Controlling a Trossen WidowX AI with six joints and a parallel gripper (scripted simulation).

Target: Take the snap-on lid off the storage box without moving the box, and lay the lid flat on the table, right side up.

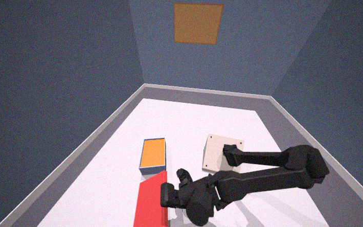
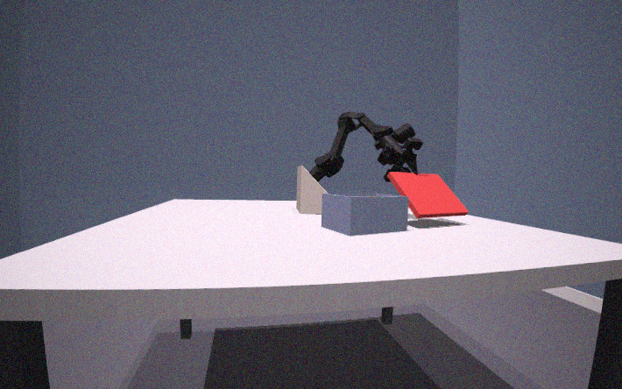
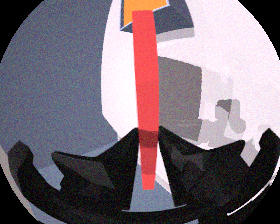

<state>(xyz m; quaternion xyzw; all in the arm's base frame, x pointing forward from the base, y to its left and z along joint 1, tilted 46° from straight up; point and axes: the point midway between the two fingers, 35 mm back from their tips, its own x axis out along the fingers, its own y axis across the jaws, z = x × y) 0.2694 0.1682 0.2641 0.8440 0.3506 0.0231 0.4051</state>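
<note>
The red lid point(image 1: 150, 200) point(image 2: 427, 194) point(image 3: 147, 85) is off the box, steeply tilted and held above the table, with its shadow below it in the exterior view. My gripper point(image 3: 148, 131) is shut on the lid's edge; in the wrist view one finger is on each side of it. The blue-grey storage box point(image 1: 152, 169) point(image 2: 376, 215) point(image 3: 178, 20) stands upright and open on the table point(image 1: 92, 180) point(image 2: 183, 251), with an orange inside showing. The lid is beside the box; in the top view its top edge is just below the box's near side.
A beige wedge-shaped block point(image 1: 215, 149) point(image 2: 305, 193) with dark holes at its corners stands near the arm's base, to the right of the box in the top view. The arm point(image 1: 264, 180) point(image 2: 340, 139) reaches over the table from there. An orange panel point(image 1: 198, 23) shows far back.
</note>
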